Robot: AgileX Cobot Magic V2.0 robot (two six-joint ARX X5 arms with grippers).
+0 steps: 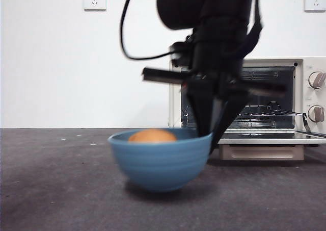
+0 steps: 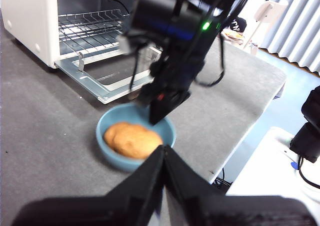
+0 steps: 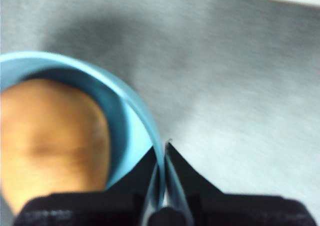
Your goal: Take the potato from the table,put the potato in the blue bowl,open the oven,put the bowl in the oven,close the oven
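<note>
My right gripper pinches the rim of the blue bowl, which sits on the table before the open oven with the potato inside, while my left gripper hangs clenched and empty nearby.

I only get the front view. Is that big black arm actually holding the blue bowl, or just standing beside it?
Observer: Holding. The right wrist view shows the right gripper pinched on the bowl at its rim, one jaw inside, one outside.
Operator: Where's the other arm?
Observer: The left gripper hangs on the bowl's side away from the oven, jaws shut on nothing.
Operator: Is the orange thing whole?
Observer: Yes. The left wrist view shows the potato lying whole, filling much of the bowl's bottom.
</note>
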